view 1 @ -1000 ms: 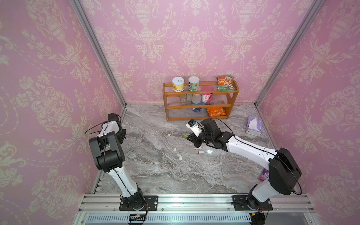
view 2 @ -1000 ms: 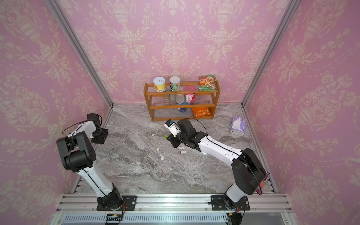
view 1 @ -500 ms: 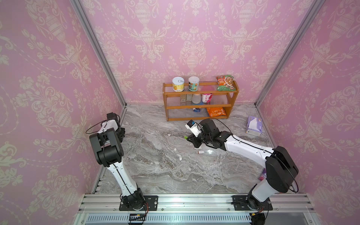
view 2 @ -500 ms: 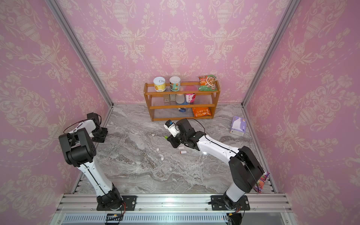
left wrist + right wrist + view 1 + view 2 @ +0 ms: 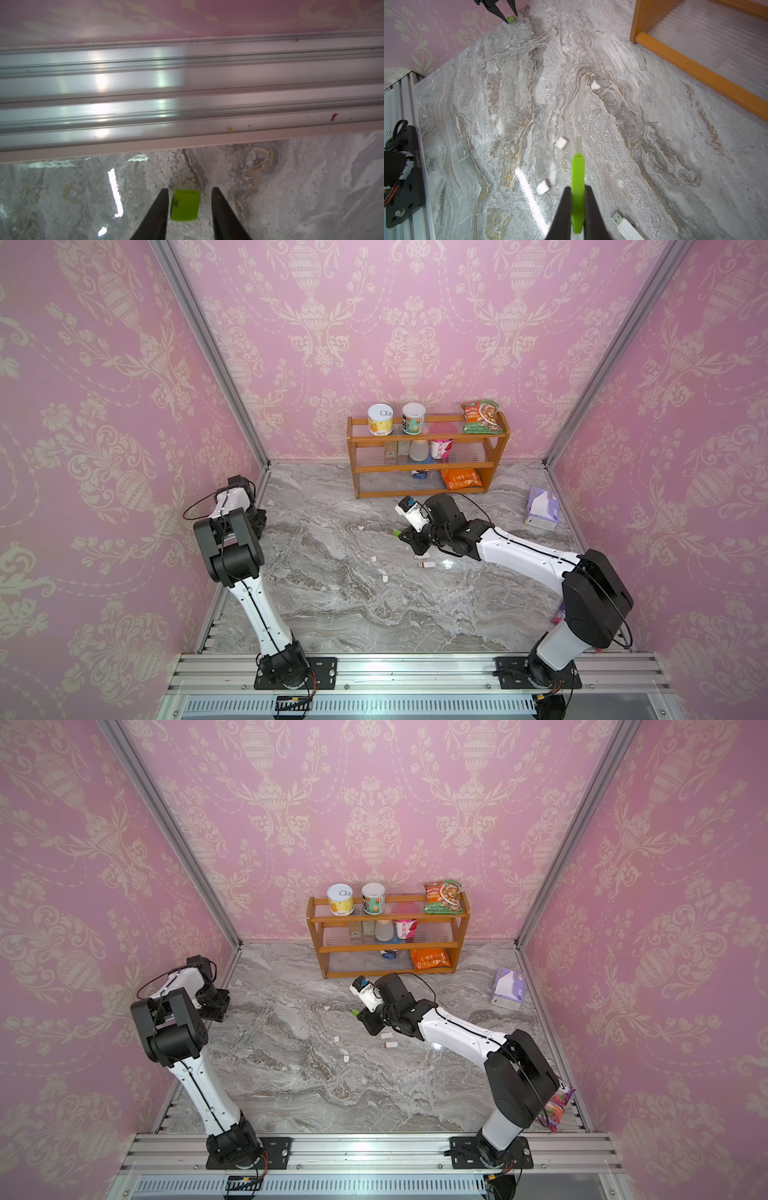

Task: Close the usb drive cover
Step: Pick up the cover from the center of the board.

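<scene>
Now the right gripper is clamped on the green usb drive above the table. The drive's long axis runs straight out from the gripper, bare plug pointing away. Meanwhile the left gripper stands parted around the green cap.

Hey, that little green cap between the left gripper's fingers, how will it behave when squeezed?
The green cap looks like small, boxy hard plastic: probably stiff and very light. Flat sides should stop rolling, but it may skid on the glossy marble table. It sits nearer one finger of the left gripper, so expect a sideways nudge first.
</scene>
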`<state>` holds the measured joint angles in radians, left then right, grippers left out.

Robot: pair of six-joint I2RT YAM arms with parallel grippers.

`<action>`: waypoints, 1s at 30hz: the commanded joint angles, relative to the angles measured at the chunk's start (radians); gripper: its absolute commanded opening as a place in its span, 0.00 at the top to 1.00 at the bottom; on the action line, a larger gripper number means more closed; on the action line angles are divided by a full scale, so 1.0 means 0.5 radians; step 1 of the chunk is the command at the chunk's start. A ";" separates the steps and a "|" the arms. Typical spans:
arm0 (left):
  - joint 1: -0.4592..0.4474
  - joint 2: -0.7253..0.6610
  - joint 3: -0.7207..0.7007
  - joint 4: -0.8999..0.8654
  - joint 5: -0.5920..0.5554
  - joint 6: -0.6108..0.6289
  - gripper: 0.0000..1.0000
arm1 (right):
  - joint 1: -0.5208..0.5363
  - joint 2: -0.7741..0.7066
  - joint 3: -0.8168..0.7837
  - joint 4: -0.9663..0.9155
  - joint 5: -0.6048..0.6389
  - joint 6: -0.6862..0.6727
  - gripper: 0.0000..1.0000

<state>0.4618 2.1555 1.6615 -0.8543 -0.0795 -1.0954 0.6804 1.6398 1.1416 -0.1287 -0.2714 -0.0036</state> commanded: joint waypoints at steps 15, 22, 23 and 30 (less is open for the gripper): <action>0.042 0.106 -0.082 -0.029 0.143 0.011 0.65 | -0.035 -0.015 -0.035 -0.028 0.043 -0.043 1.00; -0.007 0.147 -0.099 0.039 0.352 0.100 0.78 | -0.037 0.017 0.008 -0.049 0.018 -0.036 1.00; -0.017 0.141 -0.108 0.045 0.358 0.110 0.78 | -0.036 0.015 0.009 -0.054 0.018 -0.033 1.00; -0.174 0.152 -0.045 0.037 0.438 0.225 0.80 | -0.036 -0.014 -0.046 -0.011 0.017 -0.008 1.00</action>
<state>0.4301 2.1681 1.6547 -0.8268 0.0597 -1.0332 0.6651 1.6394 1.1263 -0.1402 -0.2516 -0.0139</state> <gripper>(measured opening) 0.212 0.103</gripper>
